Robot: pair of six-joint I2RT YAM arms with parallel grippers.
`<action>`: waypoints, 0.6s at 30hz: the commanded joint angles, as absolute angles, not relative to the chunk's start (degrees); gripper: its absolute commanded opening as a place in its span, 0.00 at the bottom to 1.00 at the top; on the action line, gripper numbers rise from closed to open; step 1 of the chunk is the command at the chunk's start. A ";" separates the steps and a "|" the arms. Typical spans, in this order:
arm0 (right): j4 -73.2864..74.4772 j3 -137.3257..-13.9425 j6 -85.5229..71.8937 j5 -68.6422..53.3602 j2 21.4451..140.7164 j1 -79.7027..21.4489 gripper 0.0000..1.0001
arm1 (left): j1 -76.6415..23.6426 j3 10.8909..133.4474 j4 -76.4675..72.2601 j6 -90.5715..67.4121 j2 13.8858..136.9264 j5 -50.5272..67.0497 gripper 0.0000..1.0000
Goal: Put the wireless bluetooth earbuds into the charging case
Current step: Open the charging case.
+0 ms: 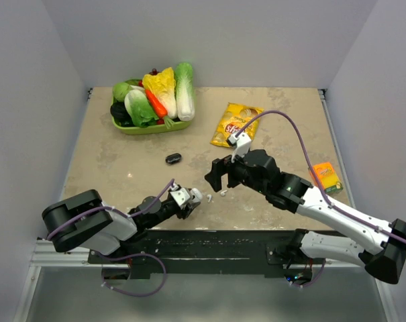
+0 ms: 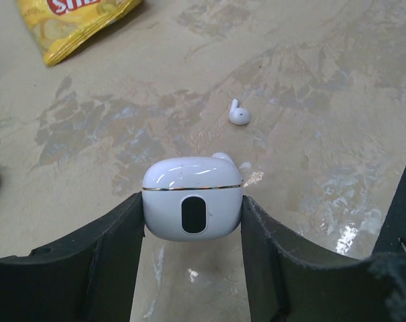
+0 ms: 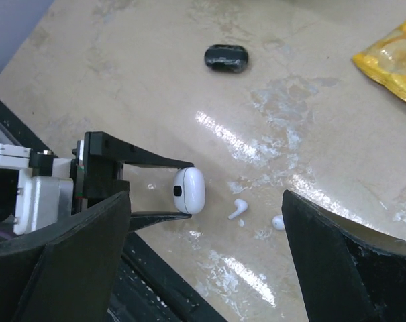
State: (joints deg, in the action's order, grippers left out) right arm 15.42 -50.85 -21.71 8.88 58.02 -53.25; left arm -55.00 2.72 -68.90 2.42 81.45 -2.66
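with the left claw [image 1: 191,198], pinches a glossy white rounded plastic charging case [image 2: 191,184] by both sides, near the front edge of the mottled beige surface [image 1: 122,168]; cannot tell whether case and surface touch. holds the right claw [image 1: 217,176] spread wide and empty, above and just right of the case. shows two tiny white plastic earbuds [image 3: 237,209] loose on the surface: one just right of the case, the other [image 3: 278,222] slightly further right. further back, finds a small black oval object [image 1: 174,158], a crinkled yellow snack bag [image 1: 235,124] and, far left, a green basket [image 1: 149,129] of toy vegetables.
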 commanded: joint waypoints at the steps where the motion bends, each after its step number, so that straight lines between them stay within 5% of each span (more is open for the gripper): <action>1: 17.14 -53.44 -19.07 2.64 60.99 -53.61 0.96 | -55.46 1.93 -106.70 7.38 79.90 3.34 0.00; 18: 13.01 -51.59 -20.83 2.54 64.34 -54.23 0.93 | -55.46 4.92 -95.90 9.05 68.47 6.77 0.00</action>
